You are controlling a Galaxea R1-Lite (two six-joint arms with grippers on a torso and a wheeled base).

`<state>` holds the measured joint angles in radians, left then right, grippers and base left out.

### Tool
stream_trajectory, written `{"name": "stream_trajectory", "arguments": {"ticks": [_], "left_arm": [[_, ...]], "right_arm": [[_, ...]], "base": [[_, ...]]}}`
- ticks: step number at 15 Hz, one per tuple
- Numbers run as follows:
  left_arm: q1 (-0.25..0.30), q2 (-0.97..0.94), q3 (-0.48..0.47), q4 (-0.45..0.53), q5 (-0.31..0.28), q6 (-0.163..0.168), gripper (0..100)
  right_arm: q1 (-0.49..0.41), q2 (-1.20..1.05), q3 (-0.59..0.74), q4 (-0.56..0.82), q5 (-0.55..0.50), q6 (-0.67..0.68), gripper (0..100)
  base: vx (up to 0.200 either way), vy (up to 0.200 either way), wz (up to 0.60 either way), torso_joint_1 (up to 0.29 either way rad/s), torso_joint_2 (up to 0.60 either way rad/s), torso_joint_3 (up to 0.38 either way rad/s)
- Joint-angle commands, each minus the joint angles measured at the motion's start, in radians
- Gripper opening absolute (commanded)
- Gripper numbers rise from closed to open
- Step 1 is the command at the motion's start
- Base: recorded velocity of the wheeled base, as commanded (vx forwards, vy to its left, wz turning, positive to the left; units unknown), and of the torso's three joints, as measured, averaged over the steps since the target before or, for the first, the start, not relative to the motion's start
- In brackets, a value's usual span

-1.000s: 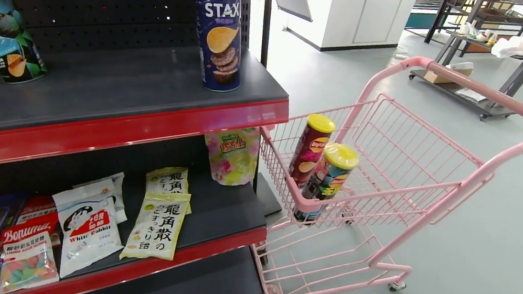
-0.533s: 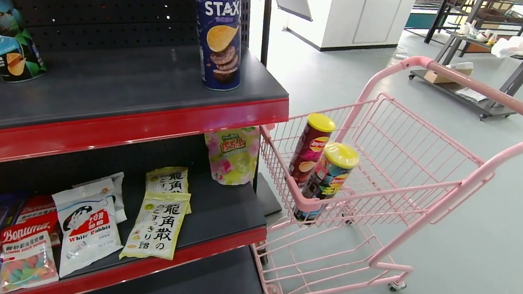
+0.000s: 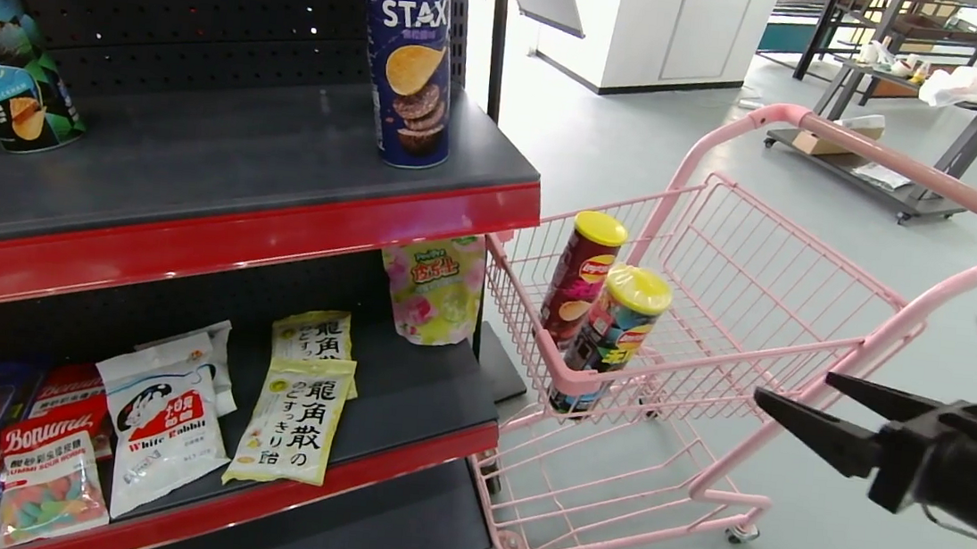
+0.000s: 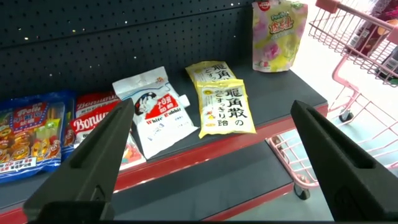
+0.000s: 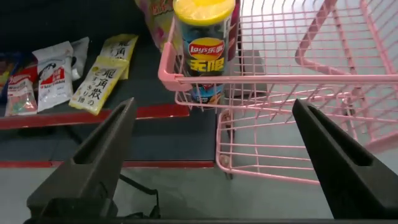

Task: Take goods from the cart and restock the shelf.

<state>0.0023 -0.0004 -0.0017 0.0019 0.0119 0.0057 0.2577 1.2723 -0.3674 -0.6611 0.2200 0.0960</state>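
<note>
Grey smooth floor (image 3: 627, 135) runs back to a white cabinet (image 3: 683, 24). Black metal shelf unit with red edges (image 3: 223, 240) stands just beside the pink wire cart (image 3: 811, 279), which holds a maroon chip can (image 3: 583, 275) and a dark chip can (image 3: 617, 332), both yellow-lidded. The right gripper (image 3: 793, 386) gapes empty beside the cart. The left gripper (image 4: 212, 106), wide open and empty, faces the lower shelf.

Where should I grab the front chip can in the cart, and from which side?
Probably the upper body below the yellow lid, from the right side: the front chip can stands in a corner of the cart, and wire walls cover its lower half. The right gripper is open.
</note>
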Motion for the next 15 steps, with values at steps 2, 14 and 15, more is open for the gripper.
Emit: {"name": "stream_trajectory", "arguments": {"ticks": [2,14,15], "left_arm": [[0.001,0.000,0.000,0.000,0.000,0.000,100],[0.001,0.000,0.000,0.000,0.000,0.000,100],[0.001,0.000,0.000,0.000,0.000,0.000,100]], "right_arm": [[0.018,0.387,-0.016,-0.247,0.056,-0.007,100],[0.071,0.625,-0.278,-0.279,0.059,-0.024,100],[0.071,0.641,-0.294,-0.279,0.058,-0.024,100]], "base": [[0.000,0.000,0.00,0.000,0.00,0.000],[0.000,0.000,0.00,0.000,0.00,0.000],[0.000,0.000,0.00,0.000,0.00,0.000]]}}
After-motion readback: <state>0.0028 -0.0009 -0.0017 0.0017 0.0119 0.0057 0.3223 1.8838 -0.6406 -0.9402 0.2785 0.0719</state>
